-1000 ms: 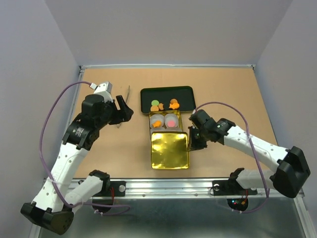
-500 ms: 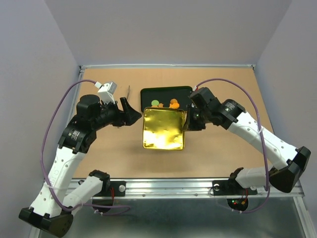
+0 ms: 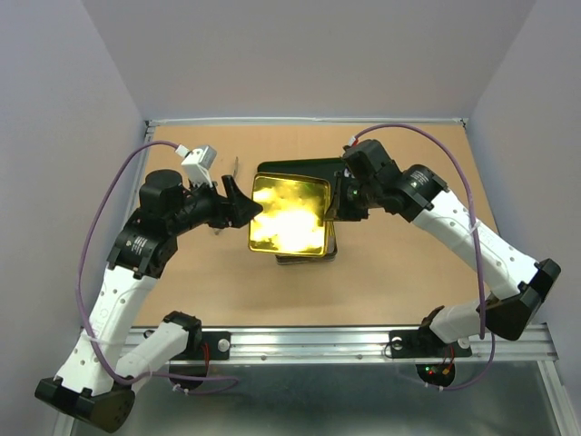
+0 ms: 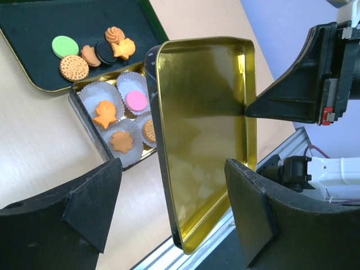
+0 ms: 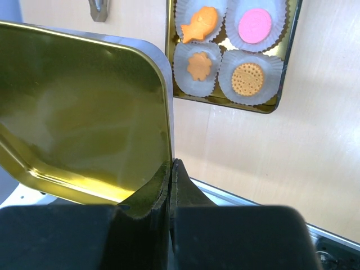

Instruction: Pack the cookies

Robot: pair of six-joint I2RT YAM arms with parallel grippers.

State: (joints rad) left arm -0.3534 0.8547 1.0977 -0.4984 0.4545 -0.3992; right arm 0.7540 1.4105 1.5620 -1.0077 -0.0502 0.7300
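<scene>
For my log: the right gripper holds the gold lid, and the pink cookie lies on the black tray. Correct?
The pink cookie sits in a paper cup inside the tin, not on the black tray; the left wrist view shows it. The right gripper does hold the gold lid.

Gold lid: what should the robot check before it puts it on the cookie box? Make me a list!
1. Right end effector grips the lid by its edge: ok.
2. Left end effector open, holding nothing: ok.
3. Each paper cup seen in the box holds a cookie: ok.
4. All cookies packed: not ok, several lie on the black tray.
5. Lid flat above the box: not ok, it is tilted.
6. Room left in the box: cannot tell, the lid hides part of it.
</scene>
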